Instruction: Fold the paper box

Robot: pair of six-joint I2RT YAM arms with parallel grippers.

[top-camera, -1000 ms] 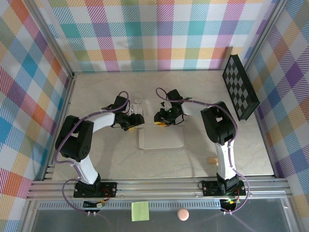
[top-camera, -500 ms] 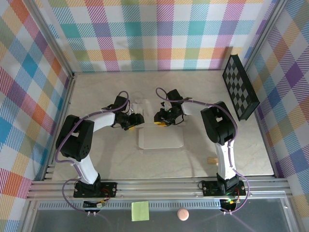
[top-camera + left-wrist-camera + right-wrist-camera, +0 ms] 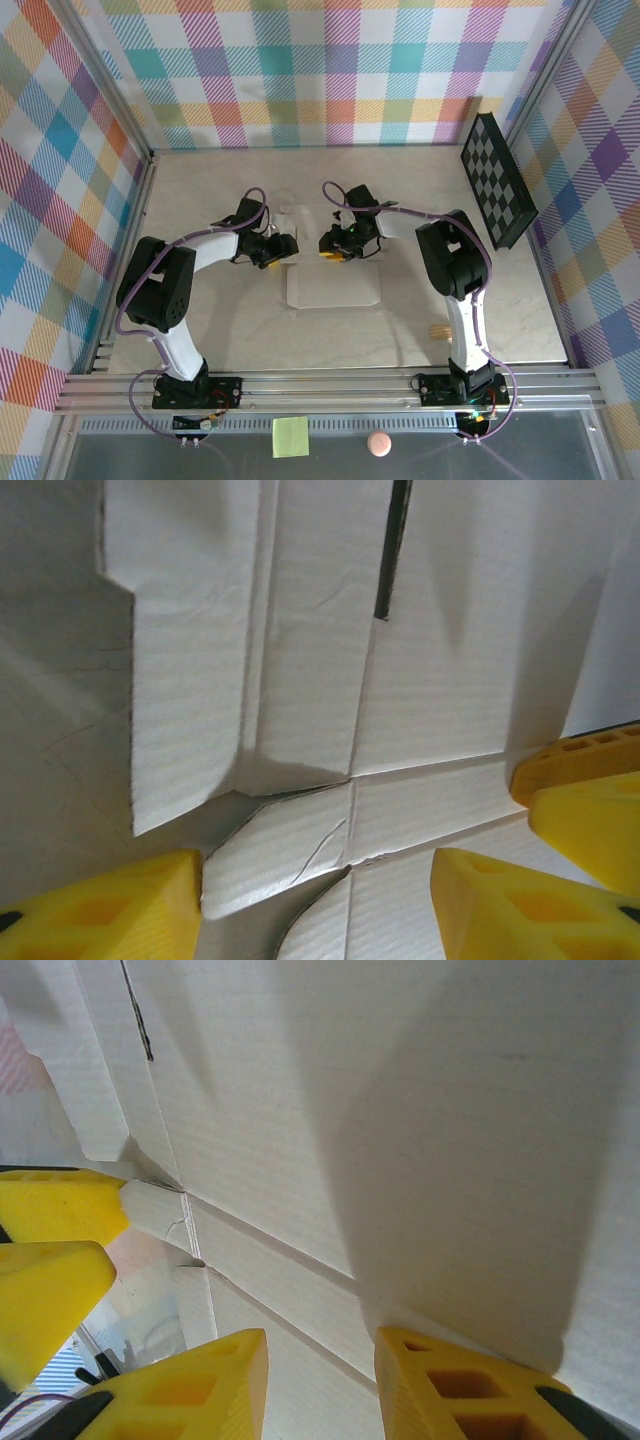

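One off-white paper box (image 3: 333, 290), corrugated, creased, notched flap, dark slit

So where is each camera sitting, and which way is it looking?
Top external: fixed above and behind the arms, looking down at the table; both arms show, with the left gripper and right gripper at the far side of the flat off-white cardboard paper box.
Left wrist: rides the left wrist, close to the box's creased flaps; its yellow fingers frame the bottom.
Right wrist: rides the right wrist, facing the same cardboard; its yellow fingers sit at the bottom.
Shared: both wrist views see the same creased corner.
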